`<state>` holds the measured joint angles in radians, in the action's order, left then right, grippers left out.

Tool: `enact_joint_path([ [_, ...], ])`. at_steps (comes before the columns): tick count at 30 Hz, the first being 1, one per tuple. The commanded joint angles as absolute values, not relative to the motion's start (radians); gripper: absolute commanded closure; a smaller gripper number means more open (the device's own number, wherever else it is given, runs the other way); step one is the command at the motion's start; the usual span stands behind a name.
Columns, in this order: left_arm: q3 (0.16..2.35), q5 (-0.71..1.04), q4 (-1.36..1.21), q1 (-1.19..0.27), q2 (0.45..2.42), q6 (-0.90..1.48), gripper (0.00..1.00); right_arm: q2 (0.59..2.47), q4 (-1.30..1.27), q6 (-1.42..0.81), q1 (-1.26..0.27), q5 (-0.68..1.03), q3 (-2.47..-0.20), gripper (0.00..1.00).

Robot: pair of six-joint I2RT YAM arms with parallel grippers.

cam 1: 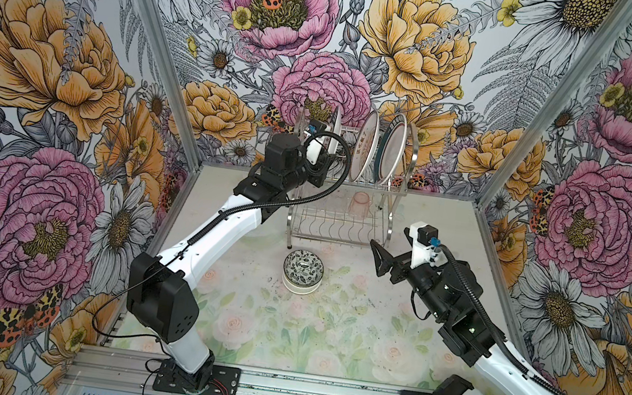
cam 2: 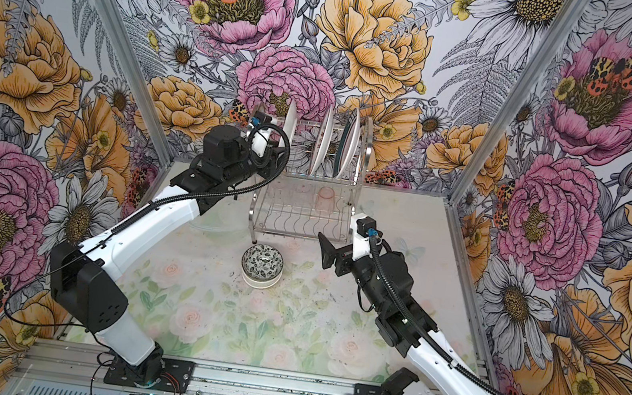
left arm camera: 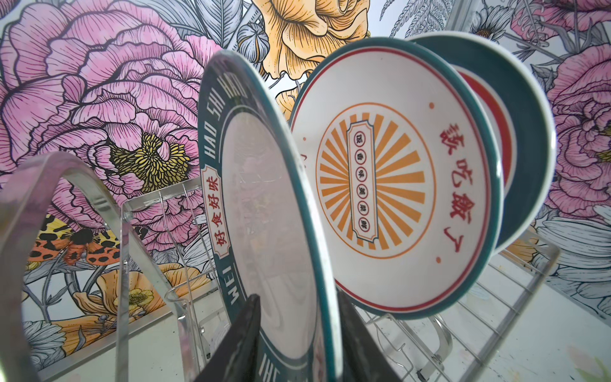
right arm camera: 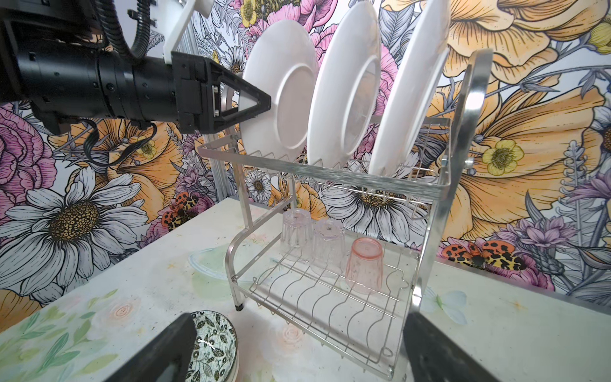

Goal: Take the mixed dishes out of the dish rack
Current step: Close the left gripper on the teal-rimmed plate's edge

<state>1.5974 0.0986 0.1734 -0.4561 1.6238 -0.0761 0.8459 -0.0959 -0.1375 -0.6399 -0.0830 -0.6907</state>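
Left gripper (left arm camera: 299,297) straddles the lower rim of the leftmost plate (left arm camera: 264,198). One dark wedge-shaped finger sits on each face, but I cannot tell whether they are pressing the plate yet. This plate is glossy and round, with a wide teal band carrying white lettering around a plain pale centre. It stands on edge in the upper tier of the dish rack (right arm camera: 463,132).

Just right of it leans the sunburst plate (left arm camera: 380,185), cream with orange rays, a thin red ring and a teal edge. The third plate (left arm camera: 529,132) stands farther right, dark teal with a white lip. Seen from the right wrist, the plates' backs are smooth white with raised foot rings.

Made of shiny chrome wire with flat arched side frames, the rack stands at the far middle of the tabletop (cam 1: 328,334). On its lower slotted shelf two clear ribbed cups (right arm camera: 296,231) and a translucent pink cup (right arm camera: 365,264) sit upside down.

Nearer than the rack, a round bowl (cam 1: 302,268) with a black-and-white leaf pattern inside rests on the pale rose-printed tabletop. Right gripper (right arm camera: 301,319) hangs near the rack's right front corner, spread wide and empty.
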Motion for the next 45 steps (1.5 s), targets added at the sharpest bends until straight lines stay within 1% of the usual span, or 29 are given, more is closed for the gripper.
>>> enact_joint_path([
  [1, 1.601, 0.087, 0.137, -0.465, 1.622, -0.06, 0.66, 0.833, -0.119, -0.128, -0.632, -0.101, -0.683, 0.0],
  [10, 1.599, 0.086, 0.144, -0.466, 1.615, -0.058, 0.77, 0.834, -0.119, -0.125, -0.627, -0.101, -0.686, 0.0],
  [14, 1.597, 0.079, 0.143, -0.469, 1.61, -0.056, 0.8, 0.824, -0.103, -0.127, -0.627, -0.105, -0.683, 0.0],
  [23, 1.599, 0.07, 0.125, -0.482, 1.609, -0.045, 0.82, 0.813, -0.107, -0.12, -0.624, -0.115, -0.676, 0.0],
  [39, 1.588, 0.037, 0.109, -0.489, 1.599, -0.024, 0.98, 0.834, -0.135, -0.112, -0.623, -0.104, -0.672, 0.0],
  [42, 1.588, 0.038, 0.107, -0.489, 1.597, -0.021, 1.0, 0.838, -0.136, -0.108, -0.621, -0.102, -0.674, 0.0],
  [45, 1.586, 0.038, 0.096, -0.487, 1.597, -0.017, 1.0, 0.842, -0.138, -0.104, -0.621, -0.102, -0.674, 0.0],
])
